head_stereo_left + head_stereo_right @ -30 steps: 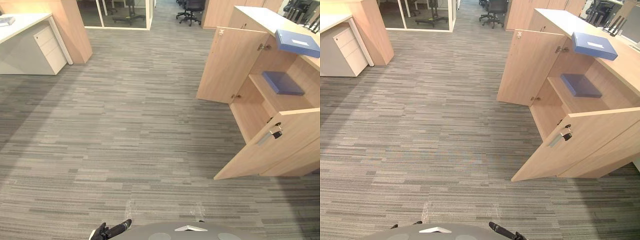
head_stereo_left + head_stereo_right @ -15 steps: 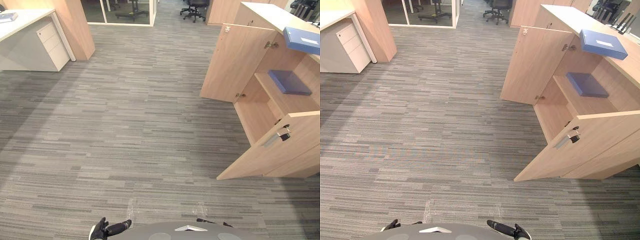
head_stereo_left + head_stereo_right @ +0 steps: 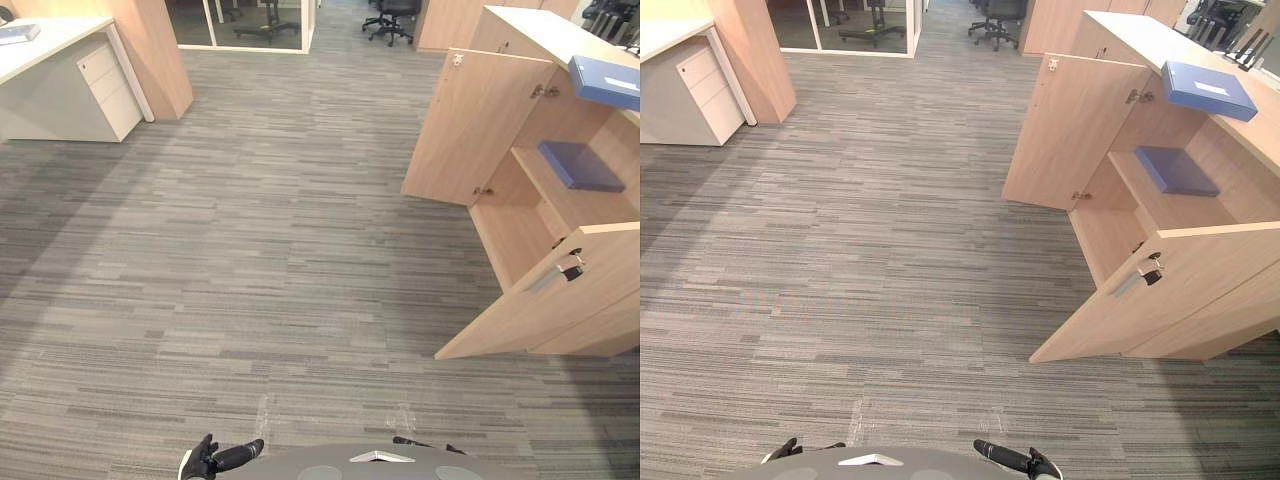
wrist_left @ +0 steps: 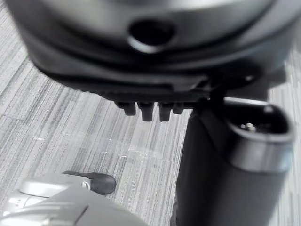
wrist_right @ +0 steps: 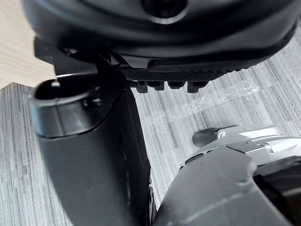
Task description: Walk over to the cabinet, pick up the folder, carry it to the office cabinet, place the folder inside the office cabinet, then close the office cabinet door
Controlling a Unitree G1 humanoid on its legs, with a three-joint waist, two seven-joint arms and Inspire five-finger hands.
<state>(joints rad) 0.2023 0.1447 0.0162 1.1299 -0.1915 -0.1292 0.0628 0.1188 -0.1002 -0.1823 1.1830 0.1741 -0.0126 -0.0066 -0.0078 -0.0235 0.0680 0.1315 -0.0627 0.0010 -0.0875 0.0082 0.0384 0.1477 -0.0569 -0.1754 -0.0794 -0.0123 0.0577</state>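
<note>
Grey striped carpet (image 3: 250, 250) runs across most of the room. At the right stands the pale wood office cabinet (image 3: 1130, 35), both its doors swung wide: the far door (image 3: 1065, 135) stands out square to the carcass, and the near door (image 3: 1180, 290) angles towards me, its handle (image 3: 1137, 280) facing up. Over at the far left is a white desk (image 3: 50, 40) with a drawer unit (image 3: 100, 85) under it.

A blue folder (image 3: 1208, 90) lies flat on the cabinet's top, near the front edge above the opening. Inside, a darker blue folder (image 3: 1177, 170) lies flat on the shelf (image 3: 1140, 195); the compartment below it looks bare as far as I can see in.

The robot is well apart from the cabinet. Its left hand (image 4: 141, 56) hangs low at its side, fingers (image 4: 146, 111) loose and straight, holding nothing. The right hand (image 5: 164, 47) hangs the same way on the other side, fingers (image 5: 169, 85) relaxed and empty above the carpet
</note>
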